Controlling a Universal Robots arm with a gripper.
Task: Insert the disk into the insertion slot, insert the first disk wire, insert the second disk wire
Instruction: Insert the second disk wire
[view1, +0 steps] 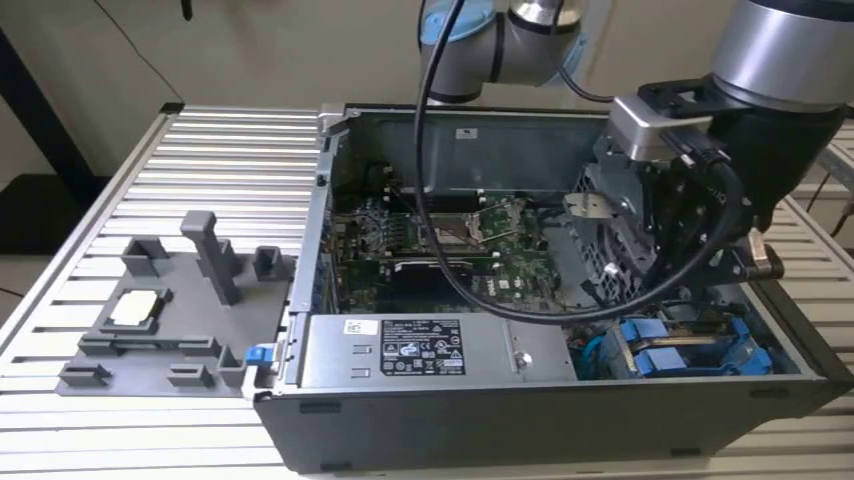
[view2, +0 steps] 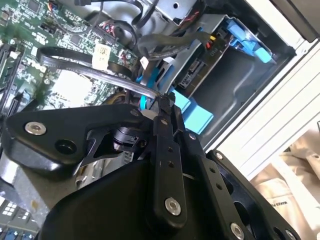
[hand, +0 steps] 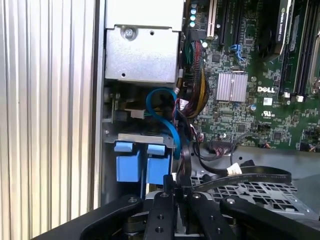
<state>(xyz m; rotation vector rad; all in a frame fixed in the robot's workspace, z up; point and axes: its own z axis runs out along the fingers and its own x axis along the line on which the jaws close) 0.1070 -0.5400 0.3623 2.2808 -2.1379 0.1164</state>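
Observation:
In the second wrist view my gripper (view2: 162, 106) has its black fingers drawn together on the end of a black disk wire (view2: 145, 90). It hovers just over two bright blue plastic tabs (view2: 192, 114). Beyond them lies the insertion slot (view2: 235, 75), a grey metal bay with blue rails, with the dark end of the disk (view2: 196, 75) in it and a yellow-and-red wire (view2: 212, 42) reaching that end. In the first wrist view a blue wire (hand: 165, 117) loops down beside the blue tabs. In the exterior view the arm (view1: 774, 120) hangs over the blue bay (view1: 694, 355).
The grey power-supply box (view1: 441, 350) with white stickers sits along the case's front, next to the bay. The green motherboard (view1: 454, 240) fills the case's middle. A flat black cable (hand: 245, 177) crosses a perforated cage. A grey fixture tray (view1: 160, 320) stands on the ribbed table at the exterior view's left.

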